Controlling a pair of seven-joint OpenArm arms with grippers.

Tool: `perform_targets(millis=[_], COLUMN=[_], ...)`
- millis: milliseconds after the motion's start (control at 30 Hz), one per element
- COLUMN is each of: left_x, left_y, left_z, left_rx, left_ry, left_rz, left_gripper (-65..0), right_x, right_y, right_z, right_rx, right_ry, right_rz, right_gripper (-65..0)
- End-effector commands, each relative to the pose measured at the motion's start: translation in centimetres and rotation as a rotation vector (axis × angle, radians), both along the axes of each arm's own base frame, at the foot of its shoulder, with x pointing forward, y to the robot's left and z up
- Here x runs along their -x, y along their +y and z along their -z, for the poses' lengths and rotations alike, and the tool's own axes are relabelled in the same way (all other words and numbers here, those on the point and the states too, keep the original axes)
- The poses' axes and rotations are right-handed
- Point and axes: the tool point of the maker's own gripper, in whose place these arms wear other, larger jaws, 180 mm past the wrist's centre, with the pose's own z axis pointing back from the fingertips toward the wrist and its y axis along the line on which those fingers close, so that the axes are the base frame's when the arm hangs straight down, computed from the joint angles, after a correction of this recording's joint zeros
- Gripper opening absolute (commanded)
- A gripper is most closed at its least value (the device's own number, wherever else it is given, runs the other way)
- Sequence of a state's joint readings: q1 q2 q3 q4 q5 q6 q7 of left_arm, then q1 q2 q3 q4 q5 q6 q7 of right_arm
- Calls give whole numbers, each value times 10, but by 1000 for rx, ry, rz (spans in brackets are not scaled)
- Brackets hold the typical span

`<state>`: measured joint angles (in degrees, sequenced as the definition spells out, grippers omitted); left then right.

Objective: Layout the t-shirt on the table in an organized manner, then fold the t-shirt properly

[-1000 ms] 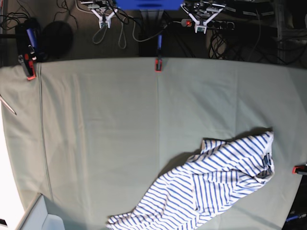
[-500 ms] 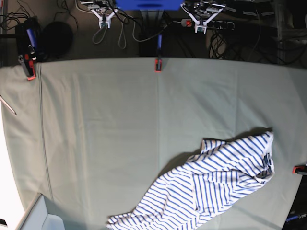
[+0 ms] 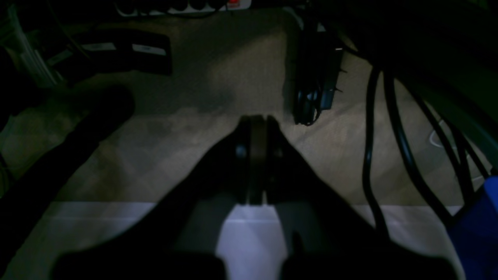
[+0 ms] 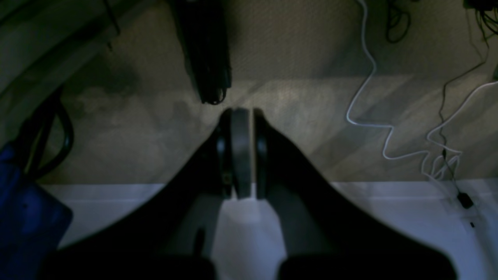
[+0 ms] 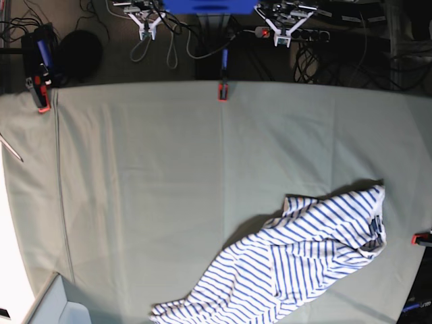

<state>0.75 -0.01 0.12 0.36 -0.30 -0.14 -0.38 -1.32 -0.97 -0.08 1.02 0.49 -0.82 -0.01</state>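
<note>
Since both arms are parked beyond the far edge of the table [image 5: 135, 169], the right gripper [image 5: 146, 30] at the far left and the left gripper [image 5: 282, 37] further right, each with jaws clenched on nothing, no part of the job looks started. The t-shirt [image 5: 290, 263] lies crumpled in a diagonal heap at the near right of the cloth, well apart from both. Spreading it flat comes first, by my reading, and every fold is left to do.

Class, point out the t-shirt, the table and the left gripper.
t-shirt [image 5: 297, 266]: base view, striped body.
table [image 5: 148, 175]: base view, bare cloth.
left gripper [image 3: 256, 120]: left wrist view, closed fingertips.
</note>
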Motion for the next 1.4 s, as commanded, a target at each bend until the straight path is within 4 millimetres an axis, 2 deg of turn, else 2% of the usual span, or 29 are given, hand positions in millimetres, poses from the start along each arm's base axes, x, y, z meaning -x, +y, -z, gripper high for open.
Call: perform_targets(millis=[0, 300, 400, 500, 867, 1000, 1167, 1300, 1367], left_x=[2, 2, 6, 8, 3, 16, 17, 20, 22], left_y=[2, 2, 3, 17, 15, 22, 33, 31, 23], left_z=[0, 0, 0, 0, 0, -1, -1, -1, -1], left_rx=[-9, -9, -10, -32, -29, -39, -53, -47, -35], left_ry=[3, 3, 9, 17, 5, 23, 25, 30, 37], left_rz=[5, 6, 3, 5, -1, 6, -4, -4, -5], left_gripper=[-650, -650, -650, -650, -650, -650, -650, -650, -650], right_x=[4, 22, 22, 22, 23, 23, 31, 32, 31], right_y=[6, 5, 6, 6, 6, 5, 4, 4, 4], right_z=[0, -1, -1, -1, -2, -2, -2, -2, -2], right_rx=[-23, -22, -23, -23, -23, -22, -20, -20, -20], right_ry=[7, 33, 33, 33, 36, 36, 48, 50, 48], right_rz=[3, 7, 7, 7, 6, 6, 6, 3, 3], right_gripper=[-650, -650, -650, -650, -650, -650, -650, -650, -650])
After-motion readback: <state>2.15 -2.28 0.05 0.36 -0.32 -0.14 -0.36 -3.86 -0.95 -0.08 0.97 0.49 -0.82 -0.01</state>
